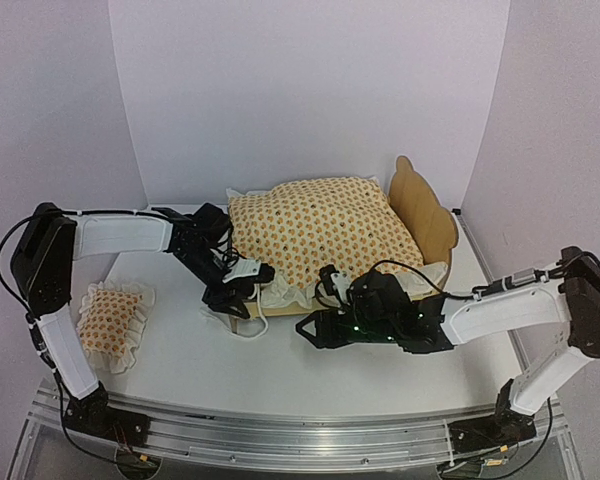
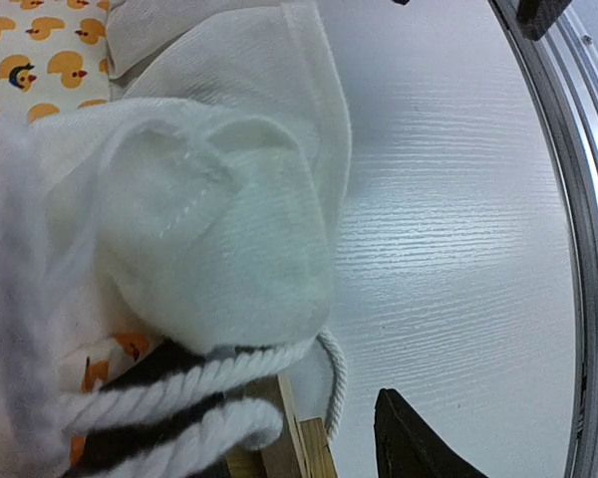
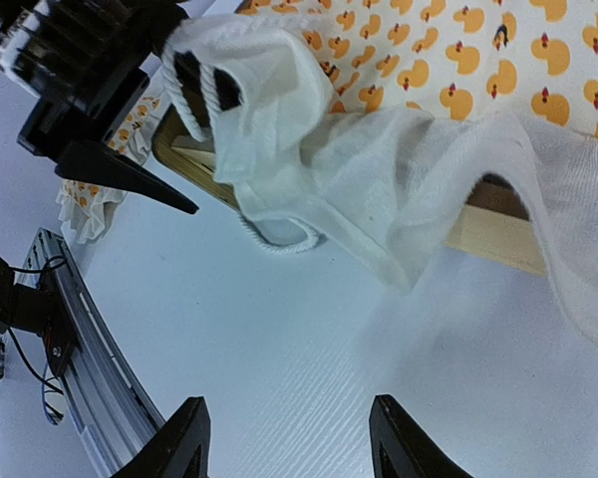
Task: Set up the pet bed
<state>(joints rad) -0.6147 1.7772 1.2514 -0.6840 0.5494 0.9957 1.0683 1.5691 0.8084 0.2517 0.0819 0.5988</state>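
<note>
Pet bed [image 1: 435, 240] sits mid-table, nearer the far edge and the right side, with its scalloped headboard [image 1: 412, 190] upright at the end toward the far right corner. Duck-print cushion [image 1: 315, 235] lies on top of the frame and covers most of it. Its white ruffle [image 2: 209, 219] spills over the near rail [image 3: 488, 244] and the bed's left-hand corner.

Left gripper [image 1: 232, 298] is right at that corner, jaws apart. One finger [image 3: 120, 169] pokes free over the table, while the other is tucked under the ruffle with a white twisted cord [image 2: 179, 383] draped across it. Nothing pinched there that I can see.

Right gripper [image 3: 289, 443] hovers low over the bare table [image 1: 230, 370] just in front of the near rail, fingers spread wide, nothing between them.

Small matching pillow [image 1: 110, 320] lies well apart from the bed, by the table's left edge, close to the left arm.
</note>
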